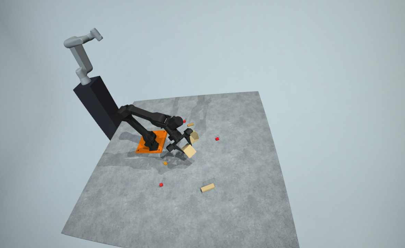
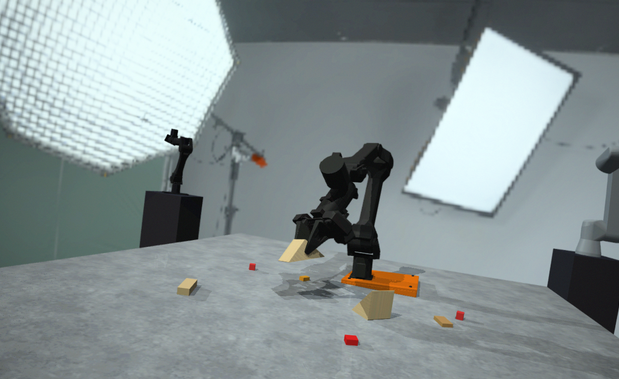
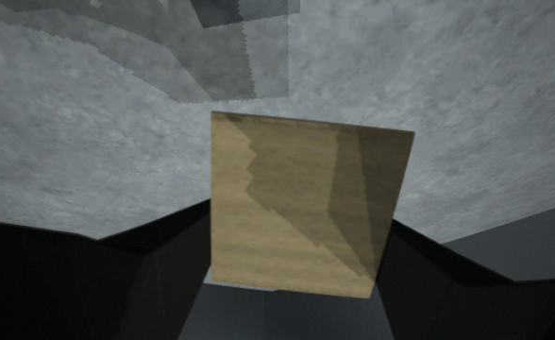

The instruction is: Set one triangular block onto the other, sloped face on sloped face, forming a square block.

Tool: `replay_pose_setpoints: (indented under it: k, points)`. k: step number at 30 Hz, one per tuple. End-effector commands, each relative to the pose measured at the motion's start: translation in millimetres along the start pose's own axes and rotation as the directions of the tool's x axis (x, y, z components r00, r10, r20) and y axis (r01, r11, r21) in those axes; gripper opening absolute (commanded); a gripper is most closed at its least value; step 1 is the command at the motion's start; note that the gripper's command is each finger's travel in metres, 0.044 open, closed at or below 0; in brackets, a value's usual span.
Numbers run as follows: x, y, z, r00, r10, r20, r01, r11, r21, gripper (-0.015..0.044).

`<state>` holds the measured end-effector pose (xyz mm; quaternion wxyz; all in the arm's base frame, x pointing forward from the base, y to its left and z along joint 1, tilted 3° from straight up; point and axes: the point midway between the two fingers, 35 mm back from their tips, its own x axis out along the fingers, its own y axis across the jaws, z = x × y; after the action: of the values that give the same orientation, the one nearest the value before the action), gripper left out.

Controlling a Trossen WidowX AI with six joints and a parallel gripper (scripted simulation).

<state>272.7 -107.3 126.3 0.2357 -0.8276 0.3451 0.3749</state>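
My gripper [image 1: 187, 147] [image 2: 302, 246] [image 3: 295, 212] is shut on one triangular wooden block [image 1: 190, 151] [image 2: 292, 250] [image 3: 296, 189], with a finger on each end. It holds this block above the table [image 1: 243, 197] [image 2: 113, 329], with the shadow below and apart from it. The block's edge points up in the exterior view. The other triangular block [image 1: 194, 136] [image 2: 381, 305] stands on the table, apart from the held one. One flat upright face shows in the exterior view; its sloped face is mostly turned away. A finger partly covers it in the top view.
A long pale block [image 1: 207, 187] [image 2: 186, 287] lies farther out. Red cubes [image 1: 217, 138] [image 2: 350, 339] [image 1: 161, 184] [image 2: 252, 266] lie around. A flat tan piece [image 1: 190, 124] [image 2: 443, 321] lies past the standing block. A small orange piece [image 1: 165, 163] [image 2: 304, 278] lies near my orange base [image 2: 396, 282].
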Motion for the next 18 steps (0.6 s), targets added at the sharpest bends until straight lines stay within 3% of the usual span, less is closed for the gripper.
replay_pose_setpoints:
  k: [1,18]
  points:
    - [0.2,-2.0,-3.6,0.999,0.011,0.041,-0.016,0.993,0.114,0.0]
    - [3.1,-4.3,-10.3,0.967,0.08,0.241,-0.206,0.803,0.559,0.0]
